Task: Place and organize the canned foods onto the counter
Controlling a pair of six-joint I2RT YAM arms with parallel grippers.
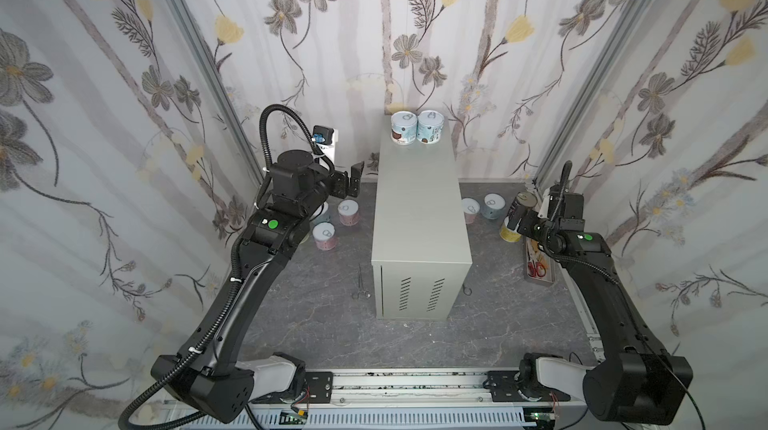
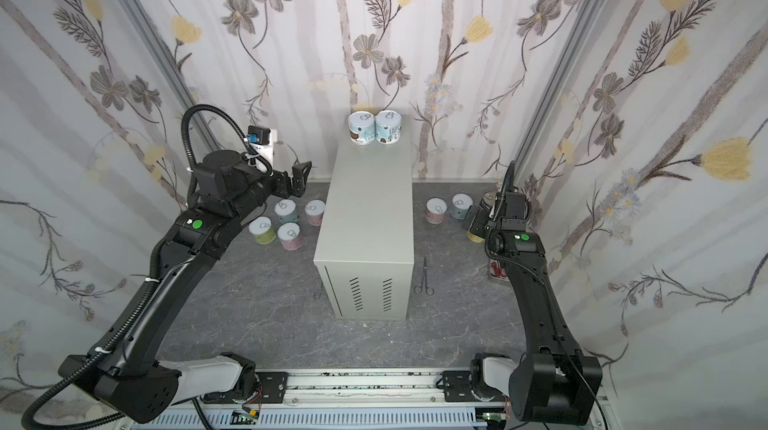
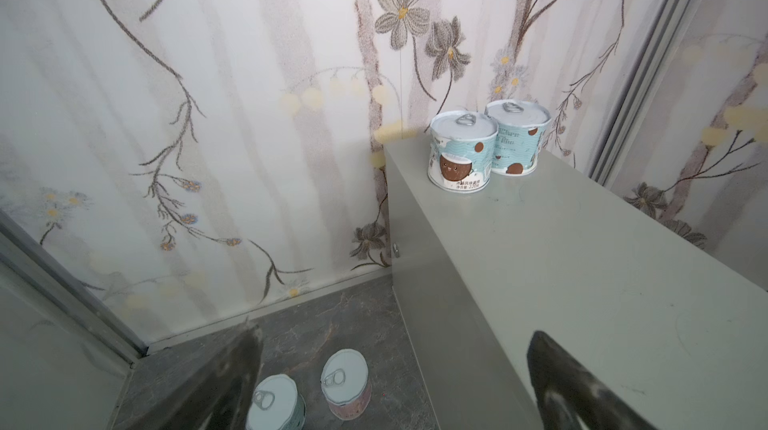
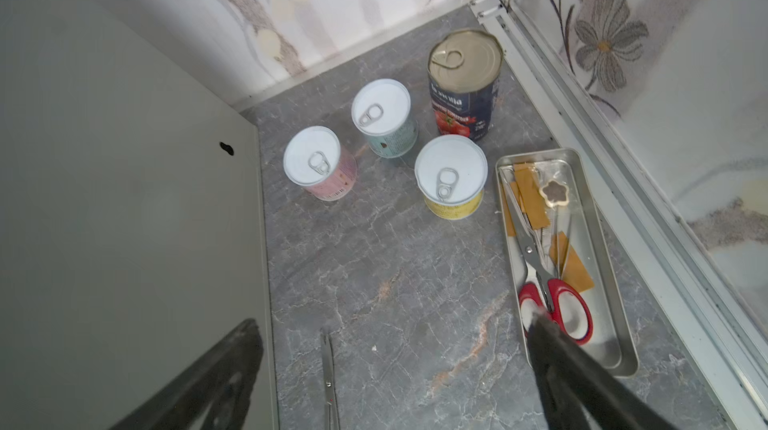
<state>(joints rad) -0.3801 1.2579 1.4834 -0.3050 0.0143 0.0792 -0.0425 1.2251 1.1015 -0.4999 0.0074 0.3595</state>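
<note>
Two blue cans (image 1: 404, 128) abreast — atop counter (image 1: 419, 216)

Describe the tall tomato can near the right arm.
The tomato can stands upright on the grey marbled tabletop, in the back corner. It has a dull gold lid with the pull tab flat and unopened, and a dark-blue label with white lettering and red tomatoes. It is taller than the yellow can and light-blue can close beside it; contact unclear. Nothing grips it.
</note>
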